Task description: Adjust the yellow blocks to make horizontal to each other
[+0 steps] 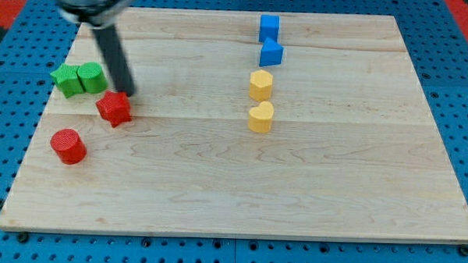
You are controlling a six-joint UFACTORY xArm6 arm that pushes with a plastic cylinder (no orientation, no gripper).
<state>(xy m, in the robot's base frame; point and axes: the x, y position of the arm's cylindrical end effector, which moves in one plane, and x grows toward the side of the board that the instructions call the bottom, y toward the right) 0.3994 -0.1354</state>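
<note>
A pale wooden tabletop (333, 190) fills most of the view, lying on a blue pegboard surface (462, 93) that shows around its edges.

The arm's dark rod (113, 53) comes down from the view's top left, slanting slightly toward the view's right as it descends. There is no pincer on this arm, so nothing spread or pressed together can be reported. My tip (128, 93) sits at the upper right edge of the red star-shaped block (114, 108), touching it or just beside it; which one cannot be told.

Taking that red star-shaped block as the landmark: the red cylinder (68, 146) lies near it, toward the view's bottom left. The green cylinder (91, 78) and the green star-shaped block (66, 79) touch each other just above and to the left of it, with the rod passing close by the cylinder's right side.

Well apart to the view's right of the landmark stand the two yellow blocks, stacked one above the other rather than side by side. The yellow hexagonal block (260, 85) is the upper one; the yellow heart-shaped block (261, 117) sits just below it, nearly touching.

Above them, the tilted blue block (271, 52) and the blue cube (269, 27) continue the same column toward the view's top.
</note>
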